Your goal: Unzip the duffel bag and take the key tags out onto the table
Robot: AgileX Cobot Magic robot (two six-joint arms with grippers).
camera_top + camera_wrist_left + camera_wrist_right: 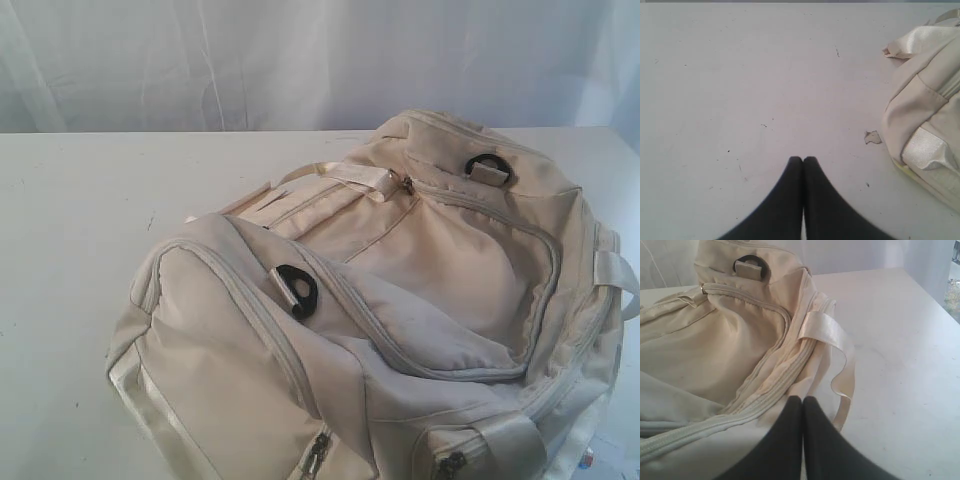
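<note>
The cream duffel bag (400, 300) lies zipped on the white table (90, 230), filling the middle and right of the exterior view. Its grey zippers are closed and two black D-rings (297, 291) show on top. The key tags are out of view. Neither gripper appears in the exterior view. My left gripper (803, 160) is shut with nothing in it, over bare table (740, 75), apart from the bag's end (925, 120). My right gripper (803, 400) is shut and empty, just over the bag's side (715, 350) near a zipper seam (775, 385) and a shiny strap loop (832, 340).
A pale curtain (300, 60) hangs behind the table. A small chipped patch (872, 137) marks the tabletop near the bag's end. Bare table lies left of the bag in the exterior view and beside the strap (905, 365) in the right wrist view.
</note>
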